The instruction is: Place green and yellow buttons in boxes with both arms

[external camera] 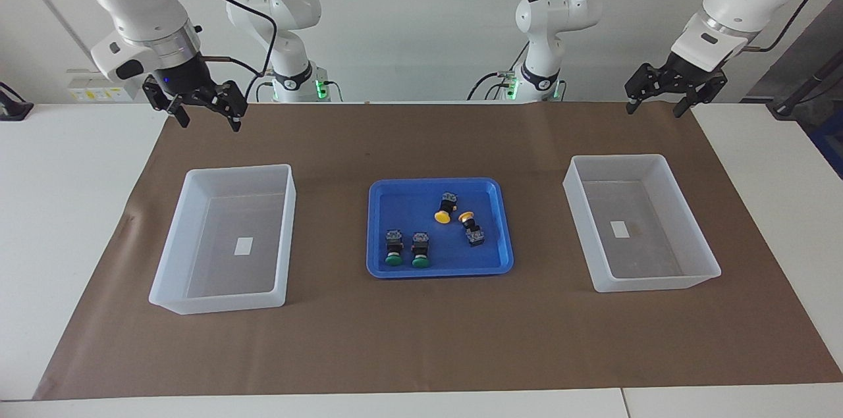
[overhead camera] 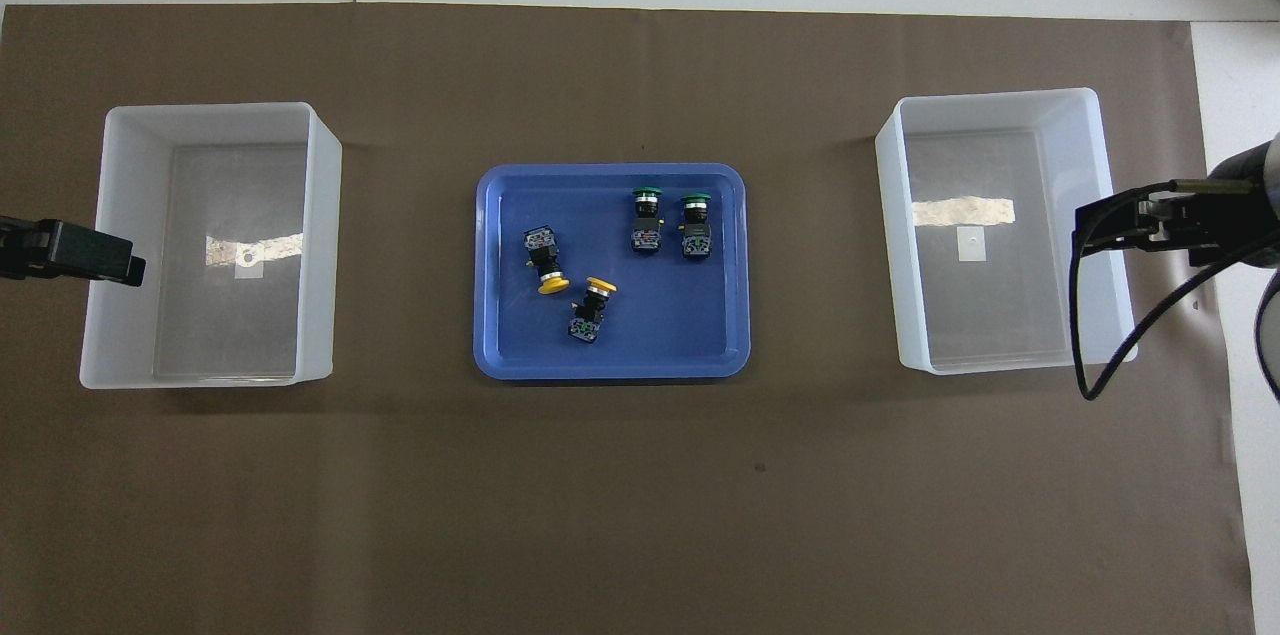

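Facing the robots: the left gripper [external camera: 665, 100] and right gripper [external camera: 205, 108] hang spread and empty above the mat's corners, so nothing is started. From overhead: all four buttons [overhead camera: 620, 250] lie in the blue tray [overhead camera: 490, 315] mid-mat; both boxes [overhead camera: 1000, 105] are empty. Each arm probably needs to reach inward.

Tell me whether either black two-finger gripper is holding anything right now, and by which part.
Nothing is held. The left gripper and right gripper hang open and empty; all four buttons lie in the shallow blue tray.
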You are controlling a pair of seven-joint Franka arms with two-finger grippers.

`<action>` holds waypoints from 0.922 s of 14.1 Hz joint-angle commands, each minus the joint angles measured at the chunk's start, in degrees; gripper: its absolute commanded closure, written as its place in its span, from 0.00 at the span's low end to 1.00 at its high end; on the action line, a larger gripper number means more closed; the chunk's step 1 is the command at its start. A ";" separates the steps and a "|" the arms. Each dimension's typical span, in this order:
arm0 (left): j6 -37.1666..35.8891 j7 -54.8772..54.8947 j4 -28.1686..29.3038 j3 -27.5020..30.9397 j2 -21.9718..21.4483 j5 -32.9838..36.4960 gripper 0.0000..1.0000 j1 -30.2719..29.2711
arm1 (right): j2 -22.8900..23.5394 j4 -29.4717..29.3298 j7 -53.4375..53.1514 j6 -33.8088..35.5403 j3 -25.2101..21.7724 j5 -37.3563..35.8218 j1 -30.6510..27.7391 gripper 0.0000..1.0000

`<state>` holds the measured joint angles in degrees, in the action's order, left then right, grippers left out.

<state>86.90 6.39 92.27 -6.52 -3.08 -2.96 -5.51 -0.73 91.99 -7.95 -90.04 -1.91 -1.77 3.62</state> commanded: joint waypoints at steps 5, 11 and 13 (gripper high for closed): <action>0.20 -0.77 2.30 0.19 -2.02 0.85 0.00 0.41 | -0.15 0.03 -0.23 0.57 0.15 0.28 -0.37 0.00; 0.90 -1.20 2.48 0.28 -2.20 0.94 0.00 0.24 | -0.15 0.03 -0.23 0.57 0.15 0.28 -0.37 0.00; 0.72 -2.08 2.48 0.37 -2.11 1.29 0.00 0.50 | -0.15 0.03 -0.23 0.57 0.15 0.28 -0.37 0.00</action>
<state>86.87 5.86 92.47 -6.44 -3.26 -2.89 -5.53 -0.73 91.99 -7.95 -90.04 -1.91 -1.77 3.62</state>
